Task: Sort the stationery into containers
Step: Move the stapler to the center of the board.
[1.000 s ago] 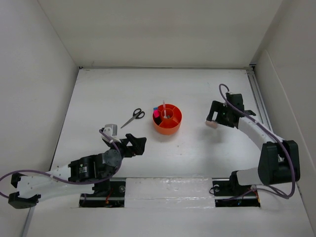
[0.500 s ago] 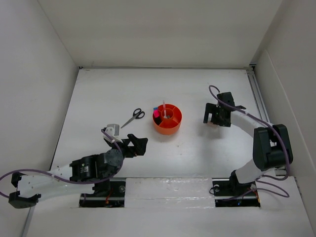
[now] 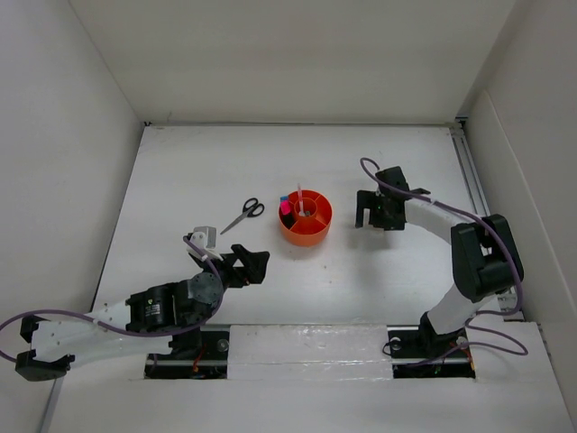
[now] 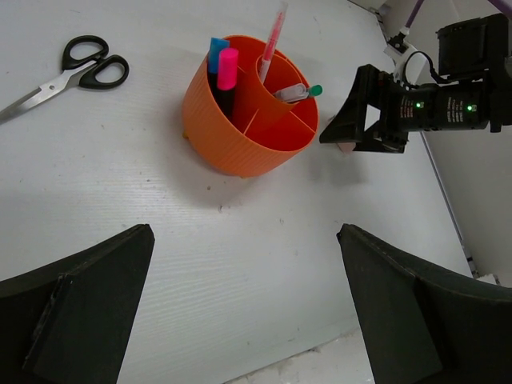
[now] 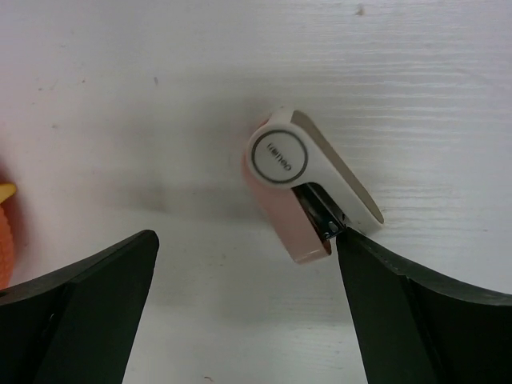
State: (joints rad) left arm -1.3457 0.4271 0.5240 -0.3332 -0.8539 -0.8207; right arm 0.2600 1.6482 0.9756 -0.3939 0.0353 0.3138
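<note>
The round orange organizer [image 3: 305, 218] stands mid-table; it also shows in the left wrist view [image 4: 248, 120]. It holds a pink pen [image 4: 272, 40], a blue-capped highlighter [image 4: 216, 50], a pink-capped highlighter [image 4: 228, 68] and a green-tipped pen [image 4: 300, 92]. Black-handled scissors [image 3: 243, 214] lie on the table to its left. The pinkish mini stapler lies on the table between my right gripper's open fingers, touching the right fingertip. My right gripper [image 3: 365, 209] is just right of the organizer. My left gripper [image 3: 255, 264] is open and empty, near of the organizer.
The orange organizer's edge [image 5: 4, 232] shows at the left border of the right wrist view. White walls enclose the table on the left, far and right sides. A rail [image 3: 473, 176] runs along the right edge.
My right gripper has moved left toward the organizer, and the stapler is now mostly hidden under it in the top view. The left arm has barely moved.
</note>
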